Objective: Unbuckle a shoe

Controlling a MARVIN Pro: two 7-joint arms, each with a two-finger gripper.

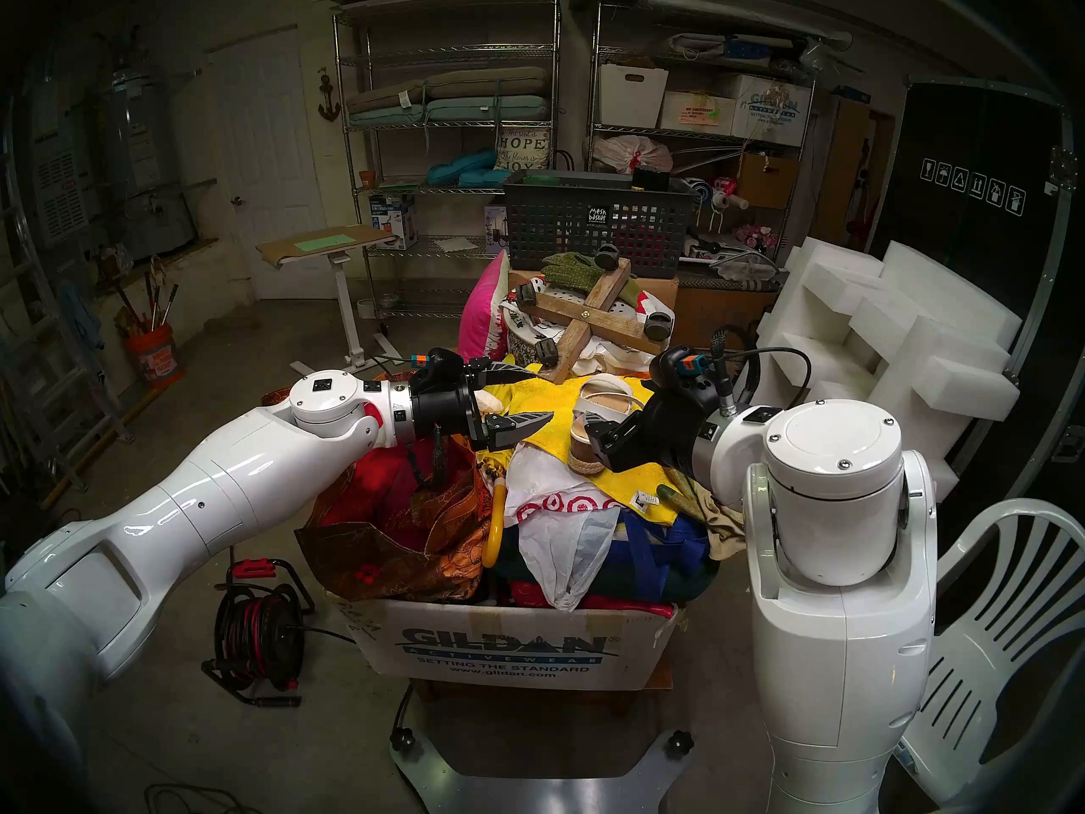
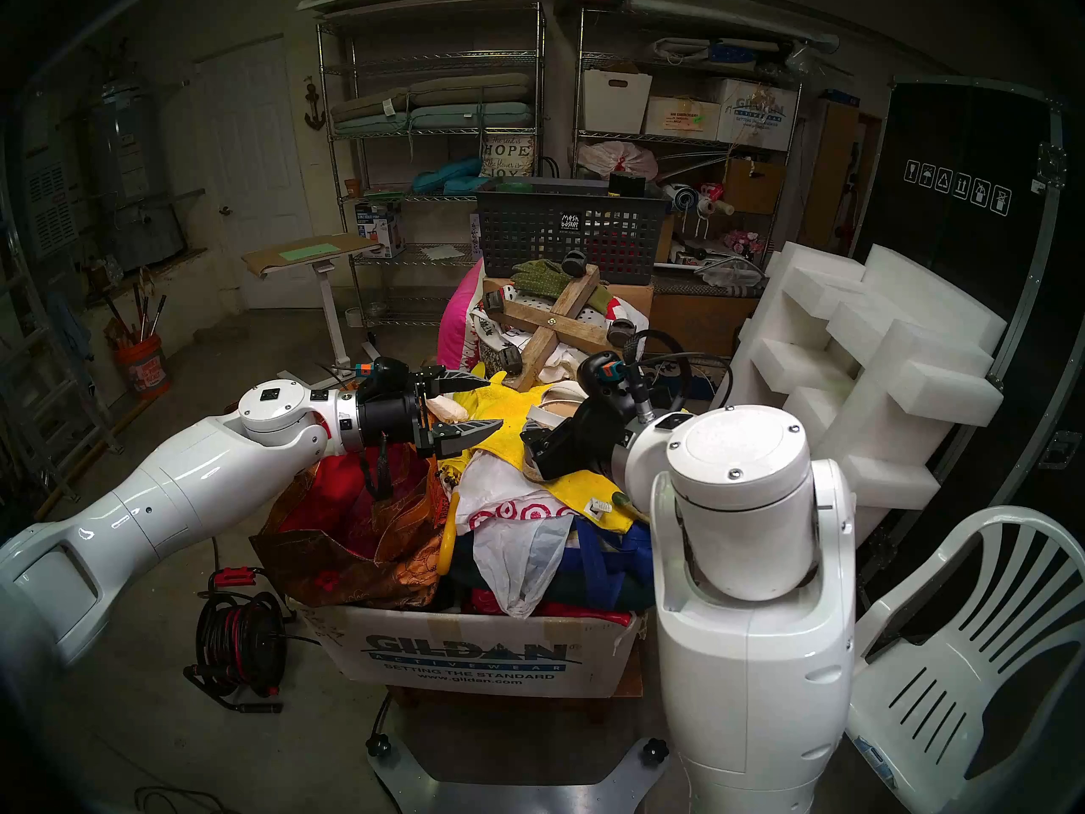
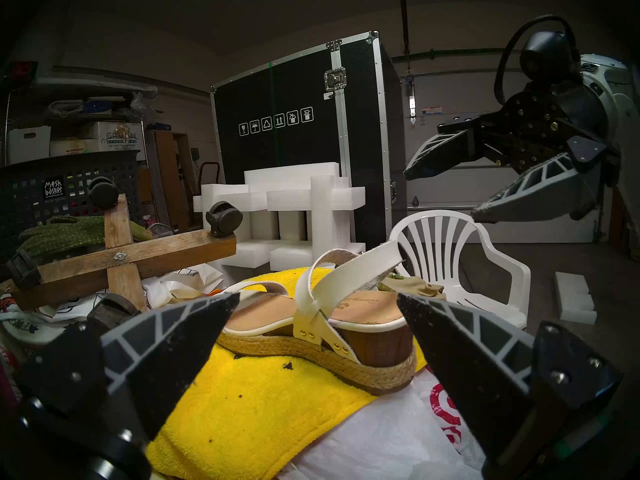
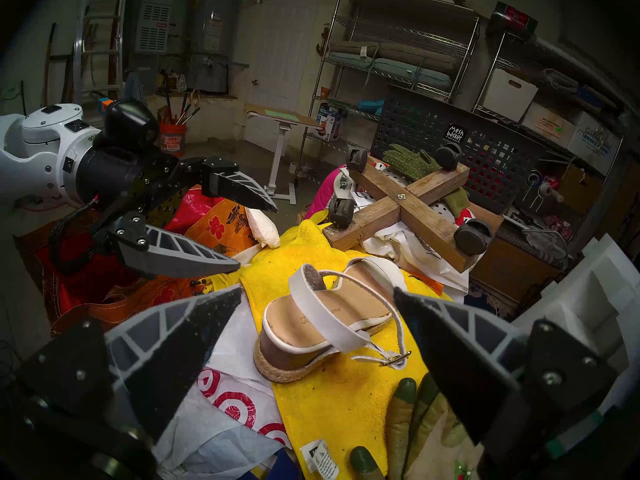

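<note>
Yellow towel (image 4: 332,410), gaping grippers flanking shoe (image 4: 322,327)

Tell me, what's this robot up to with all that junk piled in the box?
It is working on a sandal that lies on a yellow towel on top of the pile. Neither claw touches it: the left claw hangs open to one side, and the right claw hangs open near the heel. The thin ankle strap is buckled, with the small gold buckle lying on the towel beside the shoe.

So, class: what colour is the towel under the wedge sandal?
Bright yellow towel, clearest in the right wrist view.
</note>
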